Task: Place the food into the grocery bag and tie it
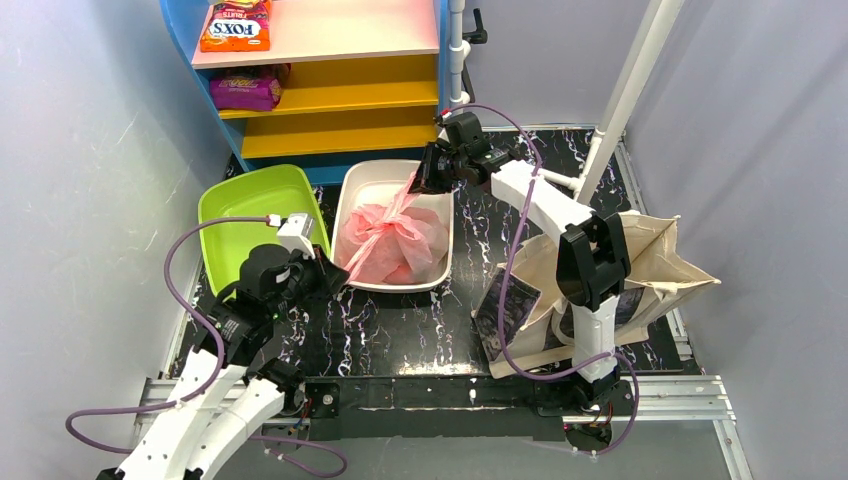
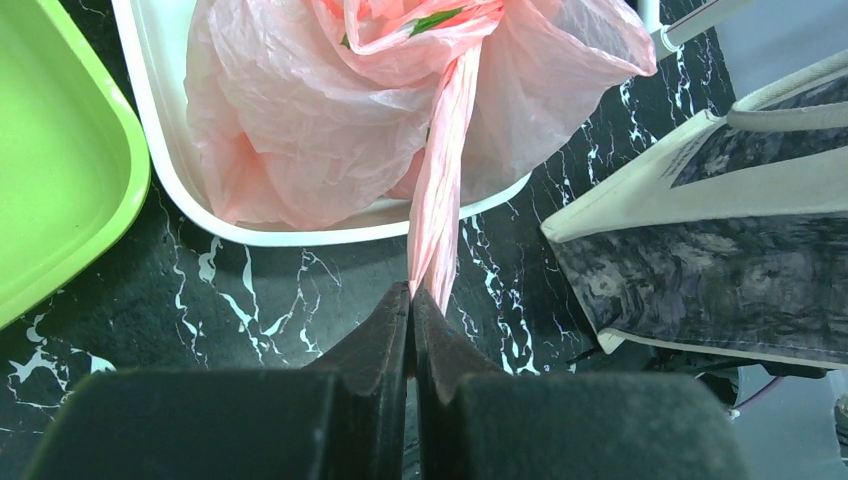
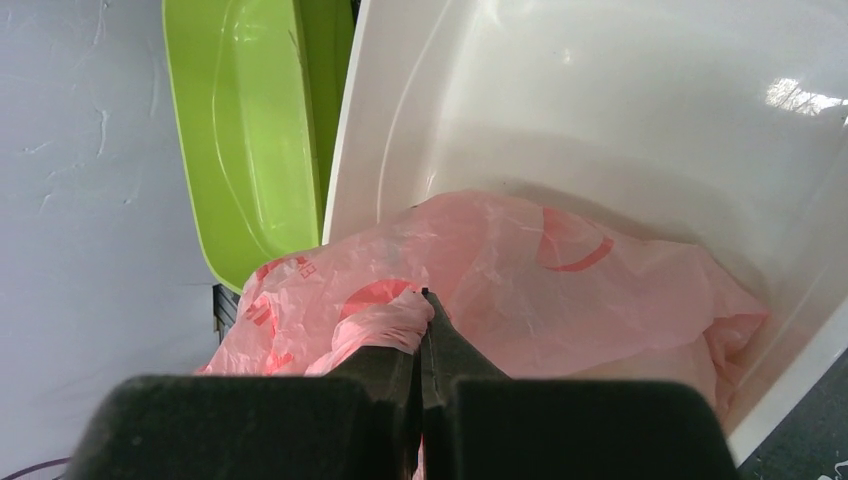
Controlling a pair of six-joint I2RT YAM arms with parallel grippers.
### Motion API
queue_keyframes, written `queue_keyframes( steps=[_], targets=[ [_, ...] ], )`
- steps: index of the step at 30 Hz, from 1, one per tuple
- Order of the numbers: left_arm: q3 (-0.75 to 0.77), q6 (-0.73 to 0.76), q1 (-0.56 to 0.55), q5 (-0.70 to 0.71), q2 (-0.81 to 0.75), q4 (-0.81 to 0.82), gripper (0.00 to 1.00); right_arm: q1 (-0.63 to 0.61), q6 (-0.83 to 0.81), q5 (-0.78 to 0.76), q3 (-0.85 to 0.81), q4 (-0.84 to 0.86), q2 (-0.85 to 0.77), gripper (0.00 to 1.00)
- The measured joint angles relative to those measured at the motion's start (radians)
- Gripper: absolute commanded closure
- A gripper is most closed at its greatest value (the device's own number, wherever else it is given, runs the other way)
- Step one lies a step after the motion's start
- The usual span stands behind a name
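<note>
The pink grocery bag point(image 1: 392, 238) lies bunched in the white tub point(image 1: 362, 185), its two handles pulled out in opposite directions. My left gripper point(image 1: 328, 276) is shut on one twisted handle point(image 2: 440, 195) at the tub's near left corner. My right gripper point(image 1: 428, 170) is shut on the other handle point(image 3: 385, 318) above the tub's far right side. The handles cross at a twist over the bag point(image 2: 300, 130). A bit of green produce point(image 2: 432, 20) shows through the bag's mouth; the rest of the food is hidden inside. The bag also shows in the right wrist view point(image 3: 560, 290).
A green tray point(image 1: 252, 205) lies left of the tub. A beige canvas tote point(image 1: 640, 275) lies at the right, under the right arm. A coloured shelf unit point(image 1: 330, 75) with snack packets stands behind. A white pole point(image 1: 625, 95) rises at the back right.
</note>
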State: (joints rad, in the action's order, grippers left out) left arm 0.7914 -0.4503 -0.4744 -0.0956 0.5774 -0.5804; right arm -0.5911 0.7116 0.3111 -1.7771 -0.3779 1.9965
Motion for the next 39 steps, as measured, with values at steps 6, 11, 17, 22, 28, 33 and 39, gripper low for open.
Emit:
queue_keyframes(
  steps=[6, 11, 17, 22, 28, 33, 39],
  targets=[
    [0.016, 0.015, 0.0, 0.003, 0.039, -0.038, 0.64, 0.023, -0.025, 0.049, 0.014, 0.054, 0.002, 0.99],
    [0.114, 0.079, 0.0, 0.006, 0.12, -0.122, 0.43, 0.077, -0.068, 0.032, 0.014, 0.095, 0.002, 0.99],
    [0.266, 0.152, 0.0, 0.0, 0.252, -0.121, 0.41, 0.06, -0.088, 0.031, 0.038, 0.113, 0.0, 0.99],
    [0.336, 0.182, 0.0, -0.016, 0.345, -0.087, 0.47, 0.027, -0.091, 0.033, 0.057, 0.116, -0.005, 0.99],
    [0.365, 0.197, 0.0, -0.039, 0.456, -0.029, 0.58, 0.018, -0.093, 0.033, 0.066, 0.117, -0.025, 0.99],
    [0.361, 0.2, 0.0, -0.049, 0.507, -0.01, 0.67, 0.018, -0.097, 0.033, 0.072, 0.117, -0.046, 0.99],
    [0.332, 0.2, 0.0, -0.054, 0.504, 0.012, 0.69, 0.018, -0.105, 0.033, 0.072, 0.116, -0.049, 0.99]
  ],
)
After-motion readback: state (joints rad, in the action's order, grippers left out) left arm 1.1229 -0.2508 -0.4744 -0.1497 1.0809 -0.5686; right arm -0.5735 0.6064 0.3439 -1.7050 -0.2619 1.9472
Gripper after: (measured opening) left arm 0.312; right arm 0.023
